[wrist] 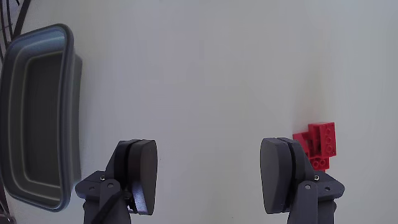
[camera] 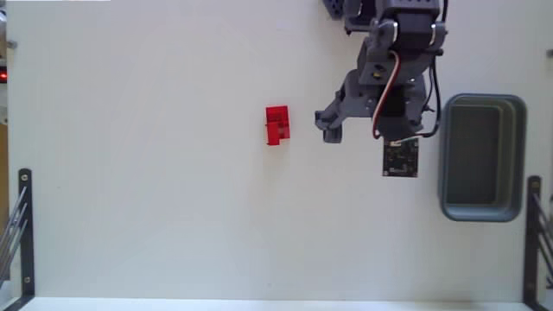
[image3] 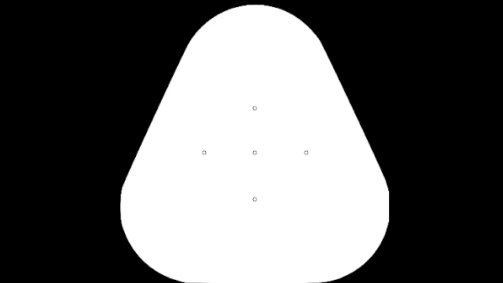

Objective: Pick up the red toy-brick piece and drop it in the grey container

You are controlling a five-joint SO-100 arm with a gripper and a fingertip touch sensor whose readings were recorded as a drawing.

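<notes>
While the brick [wrist: 316, 144] is lying just outside its right finger in the wrist view, the claw [wrist: 208, 177] is gaping empty, needing to sidestep before closing.

In my fixed view the brick [camera: 276, 125] lies on the counter [camera: 155, 173] left of my pincer [camera: 331, 131]; the container [camera: 481, 157] sits right of the arm, well apart from the brick.

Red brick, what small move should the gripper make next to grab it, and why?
Probably shift the open gripper sideways, rightward in the wrist view: the red brick lies outside its right finger, not between the fingers.
</notes>
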